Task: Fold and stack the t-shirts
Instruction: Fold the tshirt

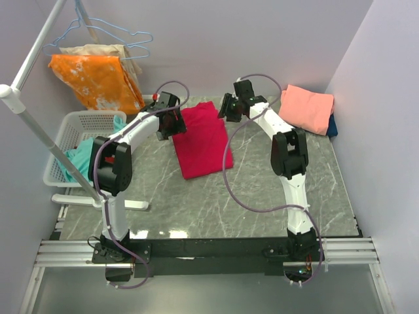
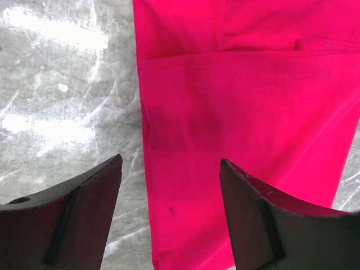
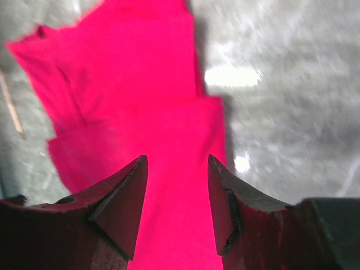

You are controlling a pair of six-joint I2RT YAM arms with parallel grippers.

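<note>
The crimson-red t-shirt lies folded into a long strip on the marble table. My left gripper is open and empty at the shirt's far left edge; in the left wrist view it hovers over the red cloth. My right gripper is open and empty at the shirt's far right corner; in the right wrist view it hovers over the red cloth. A folded salmon-pink t-shirt lies at the back right on top of a dark blue one.
A white basket with teal cloth stands at the left. An orange white-blotched cloth hangs on a rack at the back left. Walls close in on both sides.
</note>
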